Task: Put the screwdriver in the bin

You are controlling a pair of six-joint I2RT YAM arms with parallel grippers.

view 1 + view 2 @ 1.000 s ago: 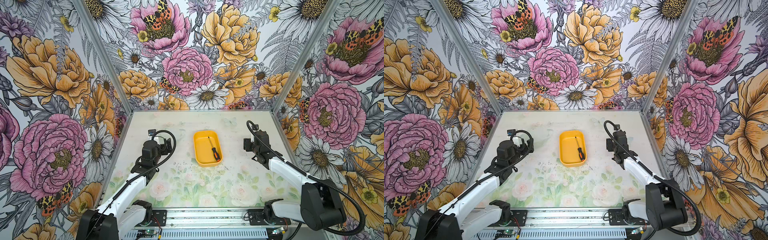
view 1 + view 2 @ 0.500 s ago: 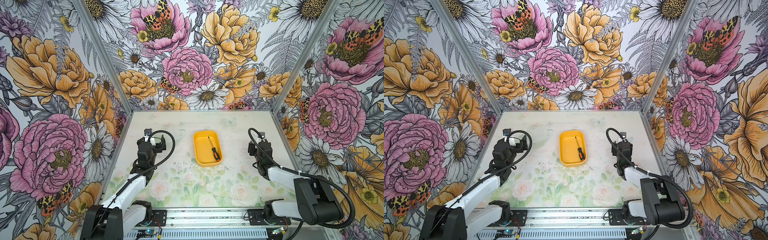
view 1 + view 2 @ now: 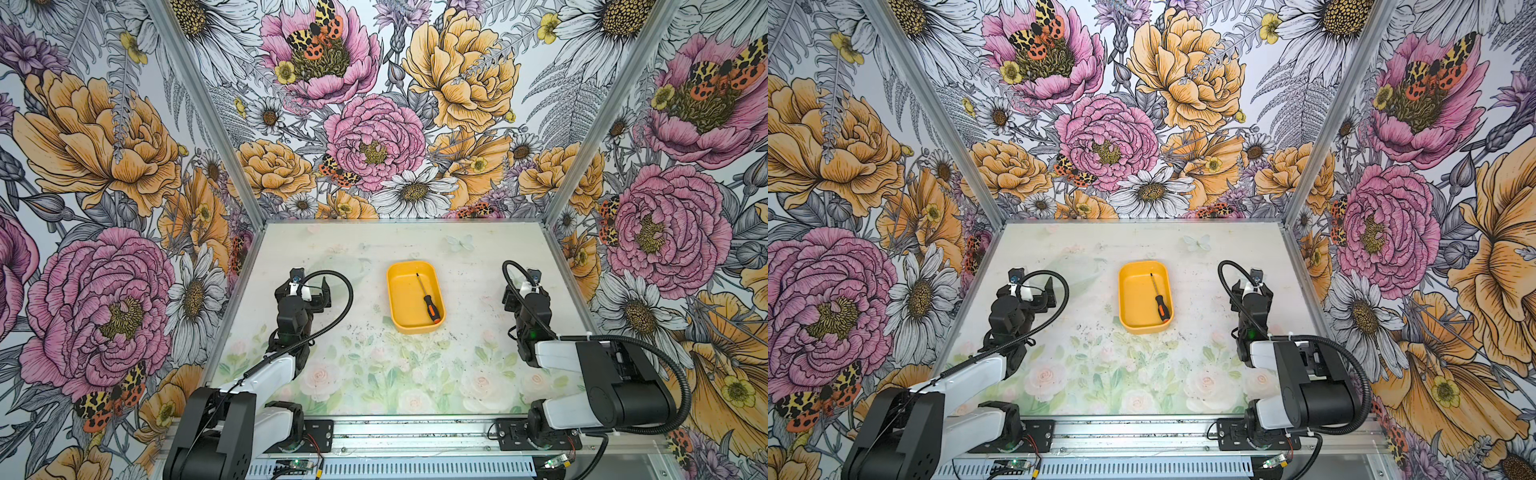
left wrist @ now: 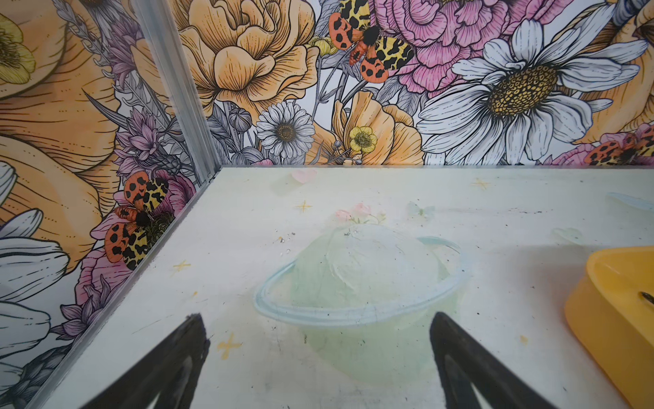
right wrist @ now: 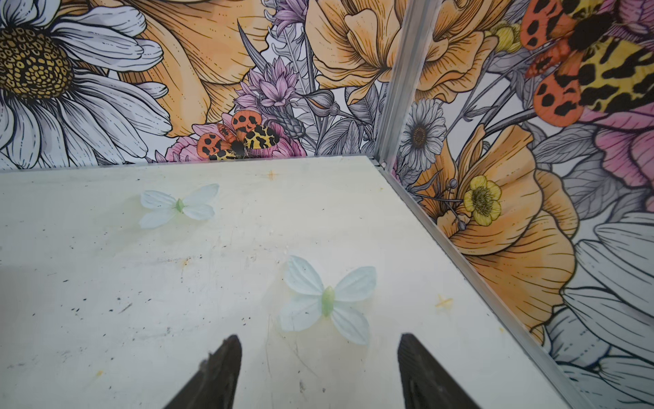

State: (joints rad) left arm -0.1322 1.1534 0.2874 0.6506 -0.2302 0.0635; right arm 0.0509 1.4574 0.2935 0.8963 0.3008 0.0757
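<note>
Both arms low, jaws apart.

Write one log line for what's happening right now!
slim black-and-orange screwdriver: inside shallow yellow plastic bin | left gripper: open, empty | right gripper: open, empty

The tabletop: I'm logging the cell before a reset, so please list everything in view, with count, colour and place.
bin: one, yellow-orange, on the middle of the table.
screwdriver: one, dark shaft with a black-and-orange handle, lying inside the bin along its right side, handle toward the near end.
table: one, pale with a faded flower print, under everything.
walls: three, printed with large pink, orange and white flowers, around the table.
left gripper: one, black, open and empty, over bare table left of the bin.
right gripper: one, black, open and empty, right of the bin.
</note>
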